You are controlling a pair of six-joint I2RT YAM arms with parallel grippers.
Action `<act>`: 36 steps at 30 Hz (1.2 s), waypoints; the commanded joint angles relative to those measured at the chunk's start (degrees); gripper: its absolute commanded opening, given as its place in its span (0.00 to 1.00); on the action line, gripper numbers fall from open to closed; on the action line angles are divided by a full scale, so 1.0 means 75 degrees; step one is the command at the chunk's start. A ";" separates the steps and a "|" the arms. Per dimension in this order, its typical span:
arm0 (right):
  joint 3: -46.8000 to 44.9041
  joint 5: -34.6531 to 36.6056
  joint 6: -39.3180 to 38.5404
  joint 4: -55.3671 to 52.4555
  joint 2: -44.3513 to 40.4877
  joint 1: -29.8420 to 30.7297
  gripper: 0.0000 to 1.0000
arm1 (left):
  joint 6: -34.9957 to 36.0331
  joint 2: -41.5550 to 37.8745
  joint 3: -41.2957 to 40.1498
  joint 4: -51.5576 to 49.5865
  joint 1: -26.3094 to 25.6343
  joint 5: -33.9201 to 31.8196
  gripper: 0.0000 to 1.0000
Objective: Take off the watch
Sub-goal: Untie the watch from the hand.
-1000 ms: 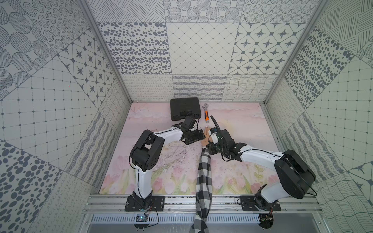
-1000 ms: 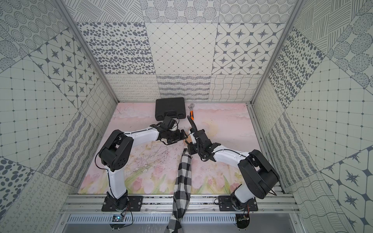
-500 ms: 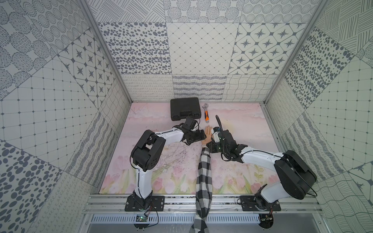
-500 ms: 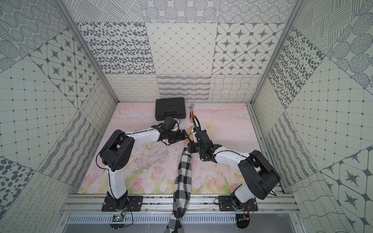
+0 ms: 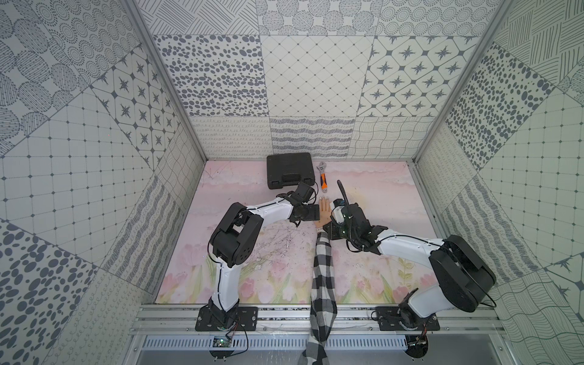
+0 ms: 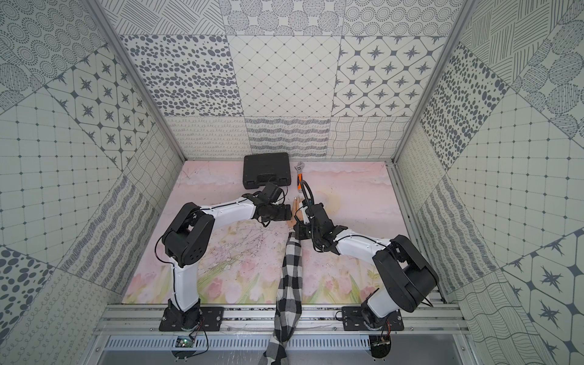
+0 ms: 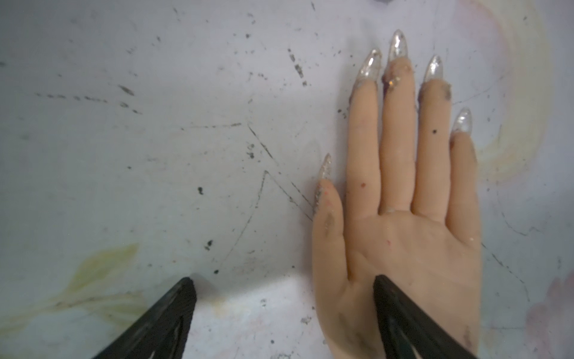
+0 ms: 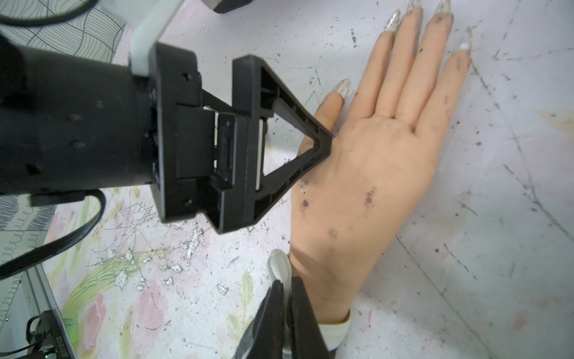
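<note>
A mannequin hand lies flat on the pink mat, fingers toward the back wall, with a black-and-white checked sleeve trailing to the front. The watch shows only as a pale strap around the wrist; its face is hidden. My right gripper is shut on that strap at the thumb side of the wrist. My left gripper stands open beside the hand. One of its fingers rests on the hand by the thumb's base, the other is over the mat.
A shut black case sits at the back wall with an orange-handled wrench next to it, just beyond the fingertips. Patterned walls enclose the mat on three sides, and a metal rail runs along the front.
My left gripper has edged right, onto the thumb side of the hand. The right gripper shifted slightly right early on and has stayed shut at the wrist.
</note>
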 commanded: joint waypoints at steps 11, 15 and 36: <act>-0.0740 -0.0035 0.1849 0.2796 0.0080 -0.0257 0.13 | 0.0288 0.0649 -0.0452 -0.3400 -0.0332 -0.1305 0.91; -0.0850 0.0327 0.1549 0.2124 -0.0504 -0.0270 0.40 | 0.0283 0.0487 -0.0514 -0.3390 -0.0337 -0.1324 0.91; 0.2909 0.3122 -0.1594 -0.5016 -0.0096 0.1828 0.80 | -0.0097 -0.2331 -0.1405 -0.2961 0.1450 0.0083 0.95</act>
